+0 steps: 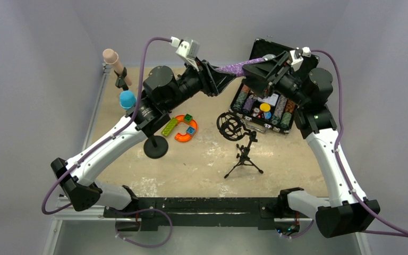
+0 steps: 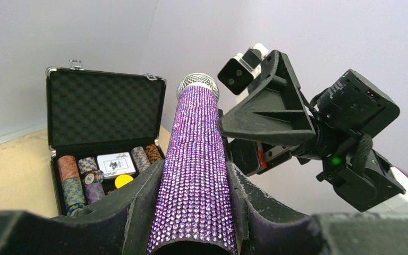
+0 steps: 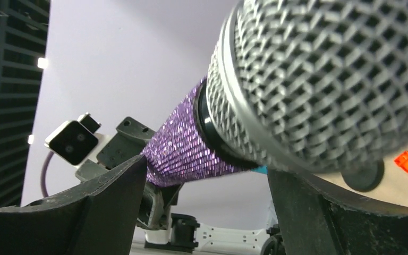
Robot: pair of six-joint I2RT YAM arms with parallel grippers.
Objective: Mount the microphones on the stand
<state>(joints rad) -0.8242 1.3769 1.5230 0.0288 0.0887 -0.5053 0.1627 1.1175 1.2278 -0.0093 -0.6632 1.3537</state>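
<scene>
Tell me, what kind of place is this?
Probably a robot test lab: two robot arms bolted to a table, plain pale walls boxing it in, and props like a poker chip case and a glittery purple microphone.

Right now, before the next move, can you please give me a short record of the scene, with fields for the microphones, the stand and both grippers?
purple microphone: in the air between the arms, nearly level
left gripper: shut on its glittery body
right gripper: jaws spread around its body just below the mesh head; contact unclear
pink-beige microphone: held in a black clip on the stand
light blue microphone: appears held on the stand too, beside the pink-beige one
stand: black, round base; pole mostly hidden
remaining: purple microphone not yet attached
</scene>
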